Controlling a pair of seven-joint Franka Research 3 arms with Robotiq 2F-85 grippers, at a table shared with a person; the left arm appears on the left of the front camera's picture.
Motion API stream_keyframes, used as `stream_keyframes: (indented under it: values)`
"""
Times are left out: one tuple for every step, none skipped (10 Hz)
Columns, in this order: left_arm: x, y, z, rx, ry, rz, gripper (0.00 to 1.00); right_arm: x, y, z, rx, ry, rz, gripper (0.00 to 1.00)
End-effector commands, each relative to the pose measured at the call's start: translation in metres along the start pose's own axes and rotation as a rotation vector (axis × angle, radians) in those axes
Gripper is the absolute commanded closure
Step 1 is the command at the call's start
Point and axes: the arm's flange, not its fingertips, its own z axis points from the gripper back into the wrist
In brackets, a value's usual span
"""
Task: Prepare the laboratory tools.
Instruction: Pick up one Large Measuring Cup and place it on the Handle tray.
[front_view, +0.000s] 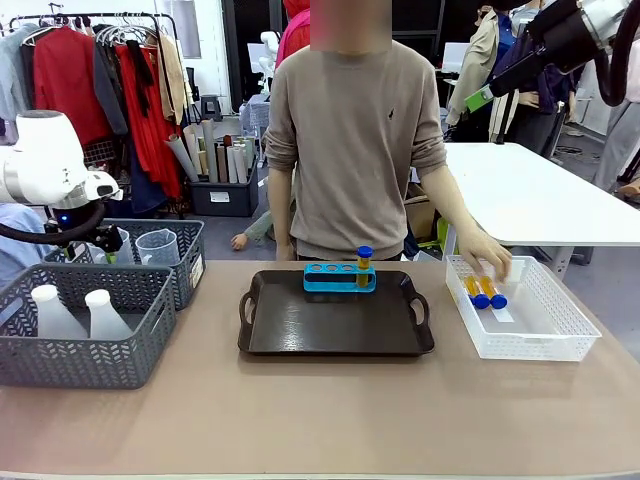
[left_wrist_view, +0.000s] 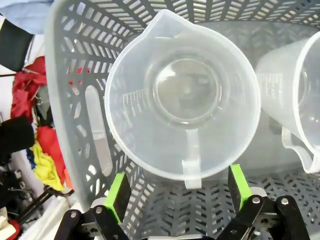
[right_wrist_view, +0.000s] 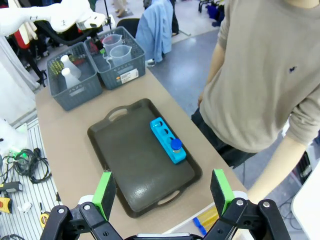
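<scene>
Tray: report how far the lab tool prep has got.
Done: one orange tube stands in the blue rack on the tray. In hand: the person's hand is at two more tubes in the white mesh basket; the left gripper hangs open over a clear beaker in a grey basket. Left: three rack holes are empty, and two flasks sit in the other grey basket. The right gripper is open, holding nothing.

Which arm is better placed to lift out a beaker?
Left: the open left gripper hangs over the clear plastic handled beaker in the grey plastic basket; the right gripper hangs high, beyond the black tray.
</scene>
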Motion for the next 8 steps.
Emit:
stream_keyframes:
  values:
    - [0.0090,0.0057,-0.0011,-0.042,-0.023,-0.016,0.00,0.0010,0.0015,-0.0001,0.001,-0.008,0.002,0.00]
    - [0.0069,0.0054,-0.0008,-0.040,-0.075,-0.016,0.02,0.0010,0.0015,-0.0001,0.001,-0.008,0.002,0.00]
    - [0.0080,0.0047,-0.0012,-0.044,-0.076,-0.018,0.21,0.0010,0.0015,-0.0001,0.001,-0.008,0.002,0.00]
    - [0.0085,0.0047,-0.0005,-0.045,-0.076,-0.019,0.40,0.0010,0.0015,-0.0001,0.001,-0.008,0.002,0.00]
    - [0.0083,0.0067,0.0007,-0.041,-0.072,-0.018,0.60,0.0010,0.0015,-0.0001,0.001,-0.008,0.002,0.00]
    - [0.0089,0.0076,0.0010,-0.038,-0.066,-0.016,0.79,0.0010,0.0015,-0.0001,0.001,-0.008,0.002,0.00]
    - [0.0078,0.0066,0.0011,-0.039,-0.064,-0.011,0.98,0.0010,0.0015,-0.0001,0.001,-0.008,0.002,0.00]
    - [0.0085,0.0074,0.0019,-0.037,-0.065,-0.013,1.00,0.0010,0.0015,-0.0001,0.001,-0.008,0.002,0.00]
